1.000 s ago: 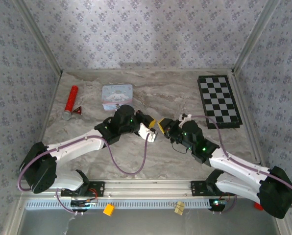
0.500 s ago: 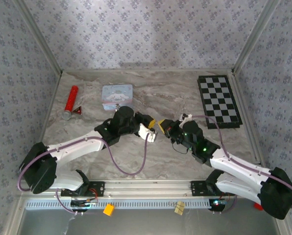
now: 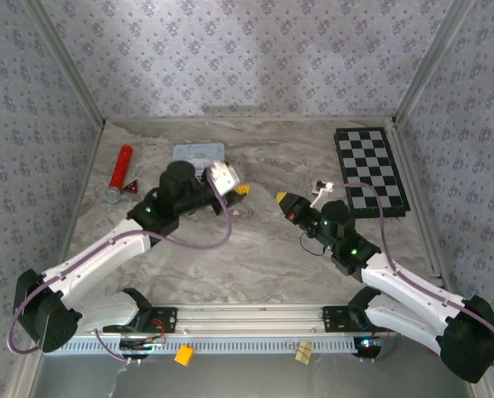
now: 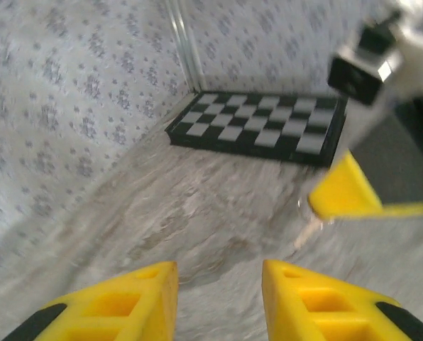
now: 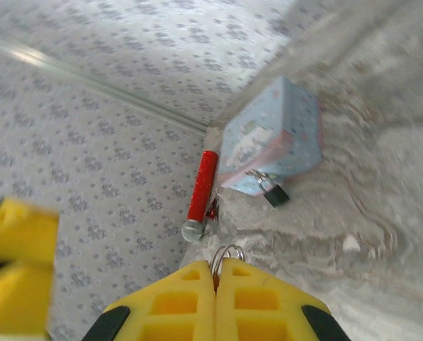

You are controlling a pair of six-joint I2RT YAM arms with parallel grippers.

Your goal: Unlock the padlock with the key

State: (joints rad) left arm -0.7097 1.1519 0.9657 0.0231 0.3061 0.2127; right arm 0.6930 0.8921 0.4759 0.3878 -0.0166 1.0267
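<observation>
Padlock (image 5: 274, 193) apparently touching blue tin (image 5: 268, 138)

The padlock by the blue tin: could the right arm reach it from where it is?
Probably yes. In the right wrist view, bare table lies between the right fingers, shut on a key ring, and the padlock.
</observation>
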